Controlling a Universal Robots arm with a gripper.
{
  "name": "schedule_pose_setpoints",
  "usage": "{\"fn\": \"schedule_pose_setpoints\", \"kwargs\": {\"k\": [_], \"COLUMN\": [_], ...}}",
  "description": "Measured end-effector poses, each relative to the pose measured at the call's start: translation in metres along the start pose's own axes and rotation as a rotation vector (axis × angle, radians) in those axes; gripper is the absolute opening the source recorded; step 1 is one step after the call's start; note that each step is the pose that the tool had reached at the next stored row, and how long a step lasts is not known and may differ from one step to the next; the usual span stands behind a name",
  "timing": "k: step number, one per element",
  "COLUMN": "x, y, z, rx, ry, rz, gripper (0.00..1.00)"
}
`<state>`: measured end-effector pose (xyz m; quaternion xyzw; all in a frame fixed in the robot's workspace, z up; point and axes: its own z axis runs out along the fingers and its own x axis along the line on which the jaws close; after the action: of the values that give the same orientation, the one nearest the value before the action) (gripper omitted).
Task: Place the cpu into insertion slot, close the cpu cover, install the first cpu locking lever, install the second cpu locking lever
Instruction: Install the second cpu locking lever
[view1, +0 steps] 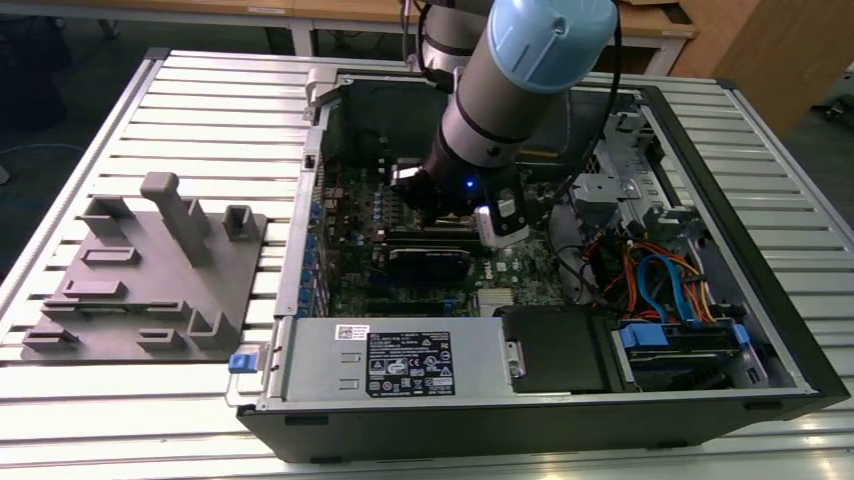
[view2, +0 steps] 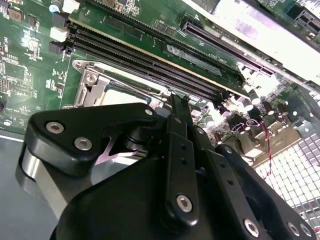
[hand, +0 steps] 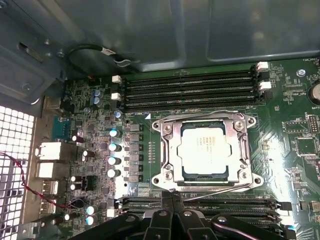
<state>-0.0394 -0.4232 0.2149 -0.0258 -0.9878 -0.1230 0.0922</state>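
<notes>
In the first wrist view the black metal linkage of the gripper (hand: 172, 200) rises from the nearest edge, its thin fingers (hand: 169, 199) drawn close together with nothing between them, their tips just short of the insertion slot (hand: 204, 150). The second wrist view shows the same gripper (view2: 176, 102) as a mass of matte black bars and bright screw heads, the narrow tip poised just above the socket's edge.

The cpu (hand: 202, 148) sits inside the insertion slot: a flat, rounded square with a dull pale-silver top, small dark print on it that cannot be read. Around it lies the cpu cover (hand: 170, 150), a thin bright steel frame with a large square cut-out, lying down flat over the chip's edges, with round screw heads at its corners. Thin wire levers (hand: 220, 188) run along the sides of the frame; whether they are latched cannot be told.

Beyond the socket, long black memory slots (hand: 190, 90) with white end clips run in parallel rows across the green motherboard (hand: 295, 120). To one side of the socket stand small silver-topped capacitors (hand: 114, 147).

In the exterior view the grey and pale-blue arm (view1: 514, 90) reaches down into the open black computer case (view1: 561, 420), which lies on a ribbed metal table (view1: 200, 90). On the exterior view's left of the case rests a grey moulded fixture (view1: 147, 270).
</notes>
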Motion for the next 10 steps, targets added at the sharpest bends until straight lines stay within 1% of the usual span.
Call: {"fn": "schedule_pose_setpoints", "kwargs": {"k": [7, 10], "x": [0.0000, -0.0003], "y": [-0.0001, -0.0006], "z": [0.0001, 0.0021], "rx": [0.0000, -0.0014], "ry": [0.0000, -0.0001], "rz": [0.000, 0.000], "gripper": [0.10, 0.10]}}
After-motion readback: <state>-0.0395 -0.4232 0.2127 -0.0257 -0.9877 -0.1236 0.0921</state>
